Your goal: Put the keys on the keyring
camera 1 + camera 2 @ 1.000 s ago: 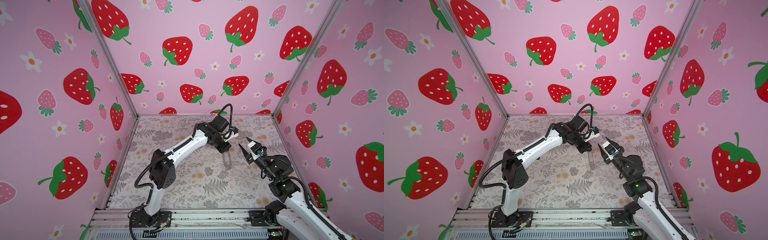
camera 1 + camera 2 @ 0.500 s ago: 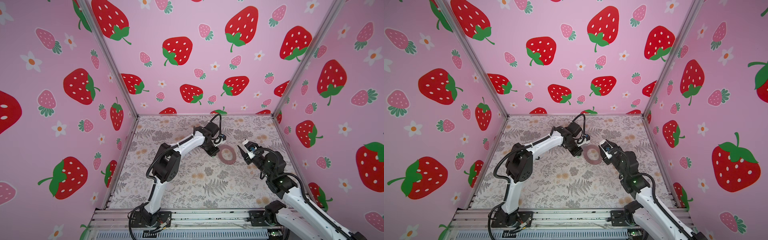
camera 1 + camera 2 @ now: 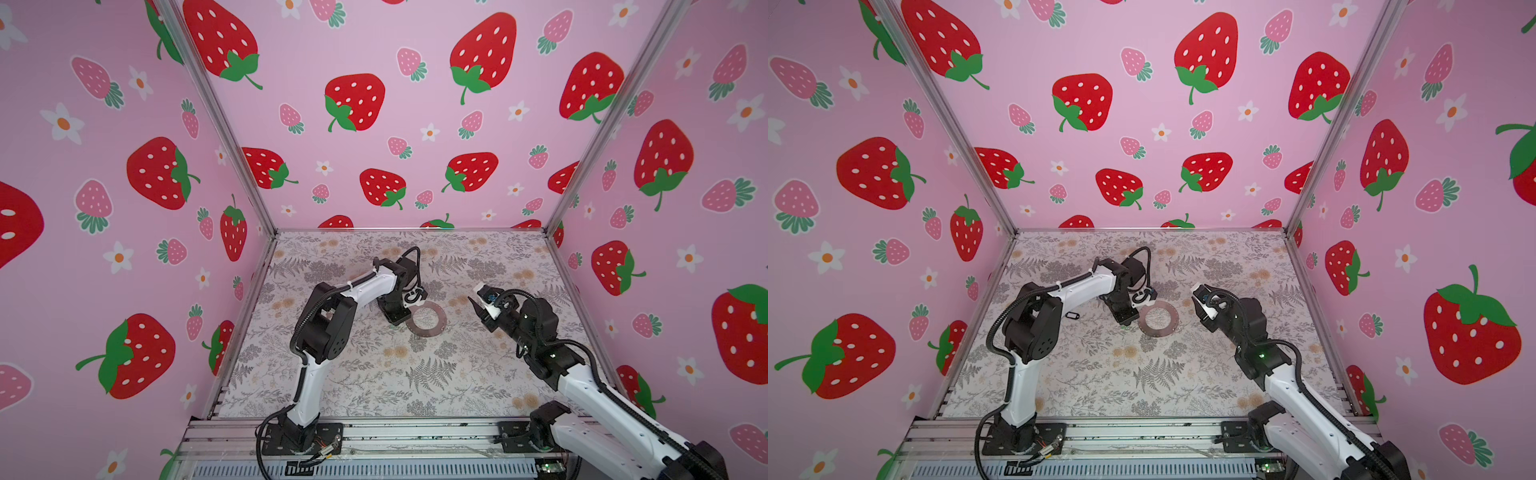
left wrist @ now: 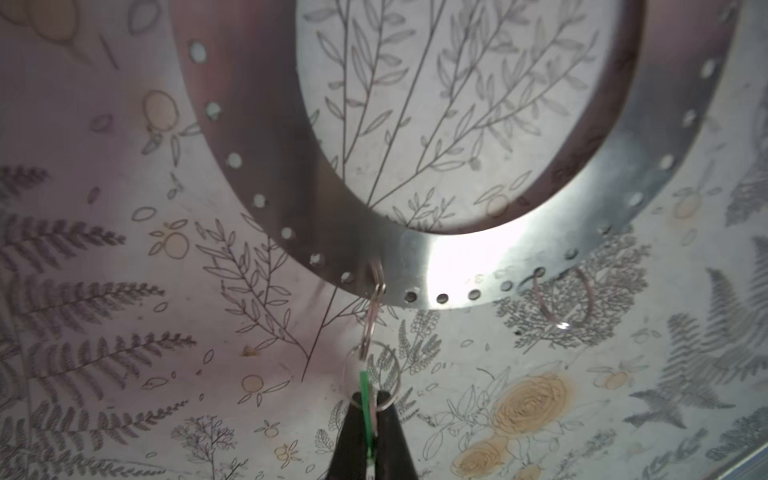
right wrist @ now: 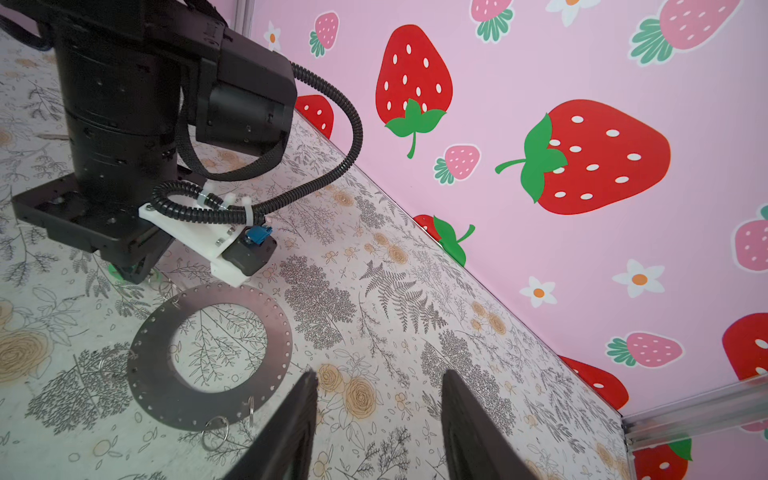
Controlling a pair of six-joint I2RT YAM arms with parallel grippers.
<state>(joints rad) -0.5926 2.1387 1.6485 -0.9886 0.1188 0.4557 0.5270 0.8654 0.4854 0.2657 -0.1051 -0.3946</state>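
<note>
Read both top views as a clock face with twelve at the back wall (image 3: 395, 50) and the keyring (image 3: 428, 332) at the centre. The keyring lies flat on the table (image 3: 374, 374). The left gripper (image 4: 365, 409) sits just beside it at about nine o'clock, clenched on the green key (image 4: 365, 399), which it holds edge-on. A short chain of small wire rings (image 4: 371, 320) runs from that key to a hole in the keyring's rim, so this key looks hooked on, though I cannot tell if every ring has closed. The right gripper (image 5: 378, 415) hovers near three o'clock, fingers parted and empty. The black key (image 3: 1072, 316) lies on the table well out toward nine o'clock. The left fingers should part slowly and rise straight up, so the chain is not tugged and the keyring does not slide. The right gripper could press the rim at three o'clock to steady it. A spare loop (image 4: 561, 299) on the rim looks free for the black key
</note>
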